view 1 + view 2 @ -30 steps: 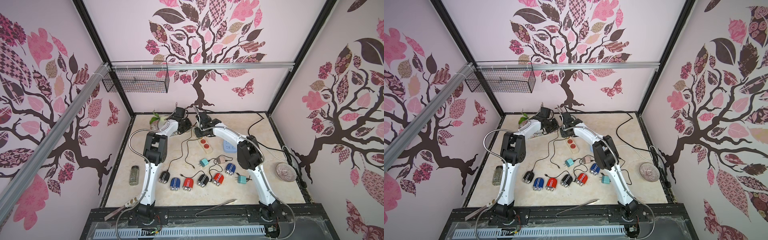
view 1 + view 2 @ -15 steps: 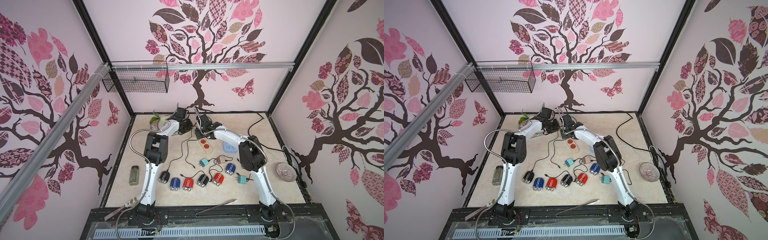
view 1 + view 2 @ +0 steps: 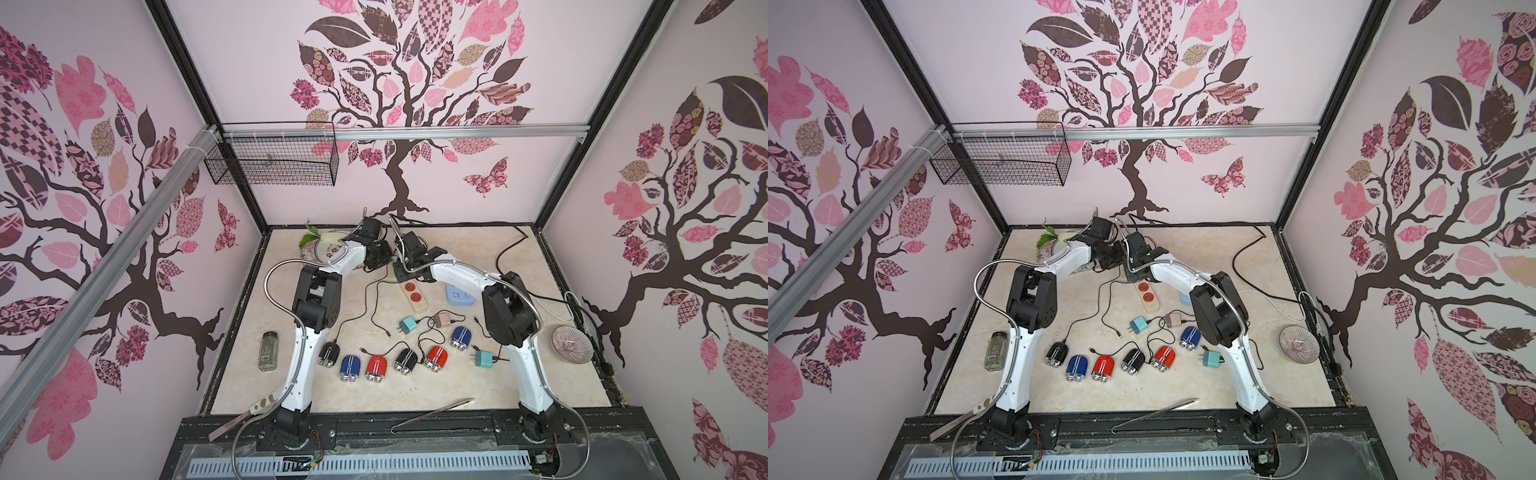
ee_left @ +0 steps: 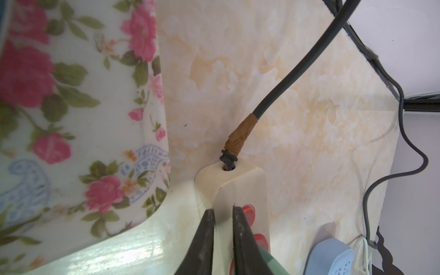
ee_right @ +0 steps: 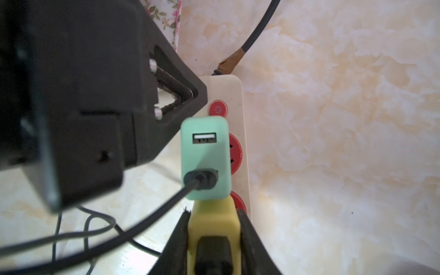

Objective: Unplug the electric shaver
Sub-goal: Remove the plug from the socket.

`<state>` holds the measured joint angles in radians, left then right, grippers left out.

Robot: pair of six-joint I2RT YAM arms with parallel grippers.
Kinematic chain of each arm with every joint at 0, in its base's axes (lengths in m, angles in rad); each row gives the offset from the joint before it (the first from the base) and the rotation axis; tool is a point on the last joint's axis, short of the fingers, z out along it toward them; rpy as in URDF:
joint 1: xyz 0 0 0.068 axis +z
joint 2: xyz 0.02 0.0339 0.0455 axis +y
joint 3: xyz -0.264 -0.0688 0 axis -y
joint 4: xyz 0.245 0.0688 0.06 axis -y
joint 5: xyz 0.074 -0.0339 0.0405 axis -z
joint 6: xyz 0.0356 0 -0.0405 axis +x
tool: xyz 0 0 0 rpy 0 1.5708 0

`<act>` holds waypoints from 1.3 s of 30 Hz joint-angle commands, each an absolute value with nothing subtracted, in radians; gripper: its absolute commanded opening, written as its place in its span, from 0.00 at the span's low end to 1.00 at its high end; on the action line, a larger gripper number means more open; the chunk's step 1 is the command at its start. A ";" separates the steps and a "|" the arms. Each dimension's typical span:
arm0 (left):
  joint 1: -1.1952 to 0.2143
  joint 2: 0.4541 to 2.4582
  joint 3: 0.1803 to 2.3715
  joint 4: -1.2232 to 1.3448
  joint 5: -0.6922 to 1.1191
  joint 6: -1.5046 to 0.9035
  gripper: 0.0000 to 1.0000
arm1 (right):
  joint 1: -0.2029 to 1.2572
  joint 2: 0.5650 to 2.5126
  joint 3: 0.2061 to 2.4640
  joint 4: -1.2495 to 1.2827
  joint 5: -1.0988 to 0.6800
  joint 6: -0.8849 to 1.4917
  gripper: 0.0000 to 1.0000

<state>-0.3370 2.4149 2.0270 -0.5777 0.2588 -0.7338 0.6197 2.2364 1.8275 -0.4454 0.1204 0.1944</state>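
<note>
A cream power strip with red sockets lies at the back of the table. A mint green adapter and a yellow adapter are plugged into it, each with a black cable. My right gripper is shut on the yellow adapter. My left gripper is shut, its tips resting on the strip's end beside the red power button. Several shavers, such as a black one and a red one, lie in a row nearer the front. I cannot tell which cable belongs to which shaver.
A floral plate sits close beside the strip. A blue power strip, loose adapters, a spice jar, a ribbed bowl and metal tongs are on the table. A wire basket hangs on the back wall.
</note>
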 commanded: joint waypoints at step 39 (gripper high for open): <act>-0.343 2.355 1.933 -0.514 0.255 -0.732 0.19 | 0.630 2.040 1.795 -0.572 0.121 0.249 0.24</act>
<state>-0.3367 2.3905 1.9404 -0.4774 0.2600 -0.7372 0.6220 2.1494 1.8137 -0.5751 0.1410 0.2237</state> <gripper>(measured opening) 0.190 0.306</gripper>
